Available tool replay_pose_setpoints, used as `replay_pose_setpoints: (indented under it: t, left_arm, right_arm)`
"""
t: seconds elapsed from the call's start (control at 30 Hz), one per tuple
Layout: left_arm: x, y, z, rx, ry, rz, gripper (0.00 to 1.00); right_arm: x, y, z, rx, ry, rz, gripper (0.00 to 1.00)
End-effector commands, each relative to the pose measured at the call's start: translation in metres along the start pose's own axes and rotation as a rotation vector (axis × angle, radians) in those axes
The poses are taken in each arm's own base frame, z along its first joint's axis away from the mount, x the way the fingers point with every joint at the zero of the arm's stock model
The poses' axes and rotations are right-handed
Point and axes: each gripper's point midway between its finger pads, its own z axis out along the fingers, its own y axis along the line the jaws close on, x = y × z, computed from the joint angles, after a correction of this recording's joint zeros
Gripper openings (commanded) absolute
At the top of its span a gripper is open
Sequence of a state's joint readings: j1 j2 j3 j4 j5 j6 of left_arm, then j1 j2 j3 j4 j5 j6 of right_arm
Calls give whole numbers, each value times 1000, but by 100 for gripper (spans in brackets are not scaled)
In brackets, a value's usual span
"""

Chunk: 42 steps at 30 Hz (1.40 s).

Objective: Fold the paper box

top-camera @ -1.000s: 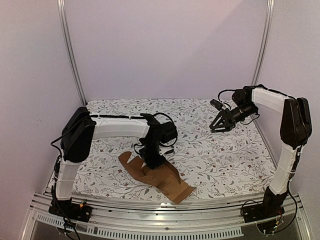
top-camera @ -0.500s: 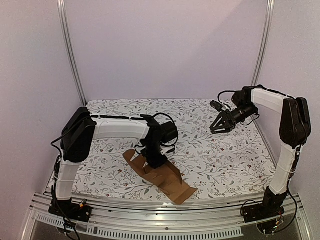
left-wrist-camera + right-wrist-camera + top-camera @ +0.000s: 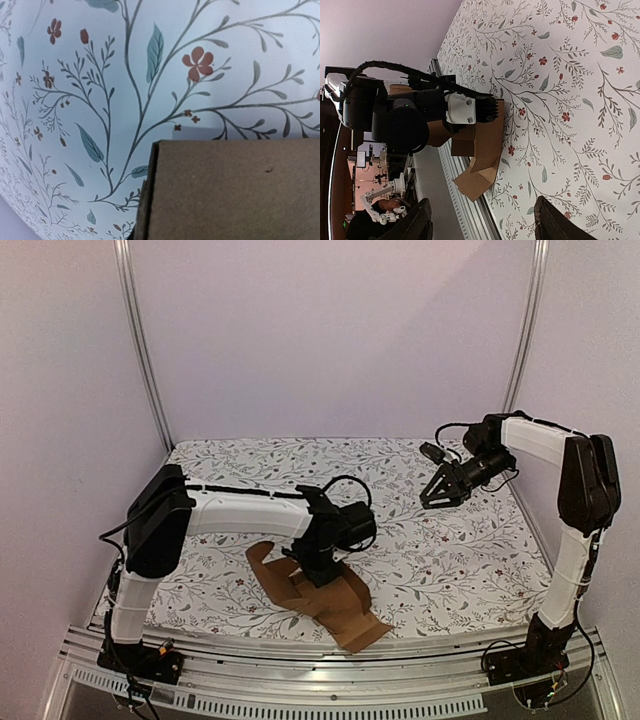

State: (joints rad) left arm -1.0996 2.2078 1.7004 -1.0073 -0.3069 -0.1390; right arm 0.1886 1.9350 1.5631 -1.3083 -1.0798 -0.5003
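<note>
step: early folding | plain brown cardboard cut-out sheet [image 3: 335,600] sits half-creased by near edge | left gripper [image 3: 318,568] on it, pinching or not, can't tell | right gripper [image 3: 437,497] spread, near far-right corner | next: probably needs right gripper pinning a flap

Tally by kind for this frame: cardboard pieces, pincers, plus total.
paper box: 1
pincers: 2 (left pincer, right pincer)
Total: 3
</note>
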Motion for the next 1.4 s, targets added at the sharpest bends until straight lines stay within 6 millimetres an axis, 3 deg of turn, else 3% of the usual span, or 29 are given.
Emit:
replay_pose_setpoints:
  t: [0.0, 0.13, 0.27, 0.5, 0.7, 0.87, 1.1, 1.27, 1.37]
  left_arm:
    - [5, 4, 1, -29, -1, 21, 13]
    - [-10, 9, -23, 11, -89, -13, 32]
    - [-21, 13, -47, 65, -166, -48, 43]
    - [-6, 30, -79, 55, -165, 51, 52]
    - [-16, -3, -104, 191, -269, 315, 54]
    - [-36, -32, -94, 246, -303, 488, 54]
    - [-44, -55, -71, 314, -279, 594, 50]
    - [-46, -54, -57, 278, -243, 575, 48]
    - [-58, -34, -64, 189, -263, 469, 49]
  right_arm:
    - [-3, 0, 0, -20, -3, -1, 68]
    - [-4, 2, 0, -26, -4, 1, 68]
    - [-4, 6, -2, -29, -3, -3, 68]
    - [-4, 11, -6, -1, -8, -25, 68]
    - [-6, 15, -12, 43, -18, -63, 68]
    - [-6, 18, -14, 49, -21, -72, 68]
    - [-5, 17, -14, 52, -16, -76, 68]
    - [-5, 14, -12, 46, -10, -70, 68]
    - [-4, 14, -11, 41, -6, -69, 68]
